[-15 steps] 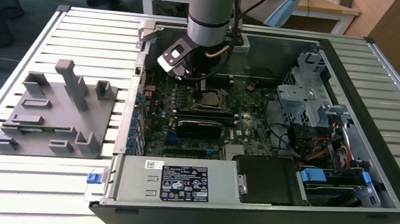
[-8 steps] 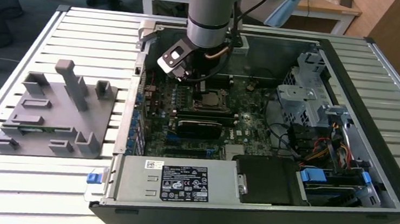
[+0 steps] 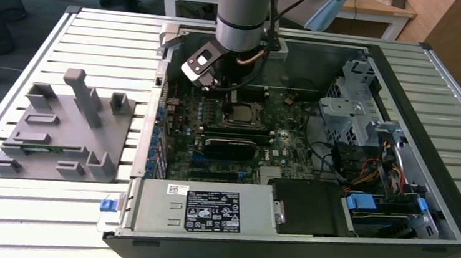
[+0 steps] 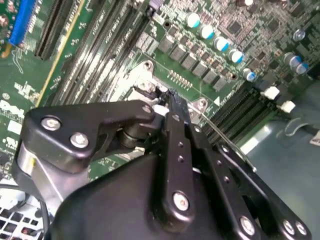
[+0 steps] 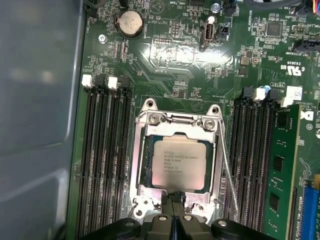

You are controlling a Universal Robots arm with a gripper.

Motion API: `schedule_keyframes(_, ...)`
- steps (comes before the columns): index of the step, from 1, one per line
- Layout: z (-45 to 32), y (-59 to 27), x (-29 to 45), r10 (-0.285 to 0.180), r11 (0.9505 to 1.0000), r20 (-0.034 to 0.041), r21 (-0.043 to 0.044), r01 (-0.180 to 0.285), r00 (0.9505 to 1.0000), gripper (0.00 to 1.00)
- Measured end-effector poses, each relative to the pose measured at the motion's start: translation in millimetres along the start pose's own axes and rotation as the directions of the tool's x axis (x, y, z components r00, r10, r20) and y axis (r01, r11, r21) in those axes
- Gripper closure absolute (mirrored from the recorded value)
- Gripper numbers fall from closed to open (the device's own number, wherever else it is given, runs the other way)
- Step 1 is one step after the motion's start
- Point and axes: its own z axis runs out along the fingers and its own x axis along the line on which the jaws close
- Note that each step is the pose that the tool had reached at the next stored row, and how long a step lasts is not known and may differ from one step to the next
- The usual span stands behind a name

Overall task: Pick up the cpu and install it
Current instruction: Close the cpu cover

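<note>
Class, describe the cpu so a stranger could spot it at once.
Look inside the open computer case at the green motherboard. Mid-board, a metal socket frame sits between black memory slots; the cpu is the flat silver square inside it.

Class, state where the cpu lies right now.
In the first wrist view the cpu sits in the metal-framed socket between two banks of memory slots, just ahead of the gripper.

Faint print lines the small, square, silver-topped cpu [image 5: 175, 162] but is illegible. A black-and-white sticker [image 3: 212, 210] on the near silver metal power-supply box [image 3: 155, 213] bears print too small to read.
</note>
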Motion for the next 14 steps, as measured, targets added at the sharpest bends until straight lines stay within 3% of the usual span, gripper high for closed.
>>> schedule_keyframes(14, 4.9, -0.4, -0.1, 0.000, 1.0000, 0.0001, 0.0001, 0.000, 1.0000, 0.89)
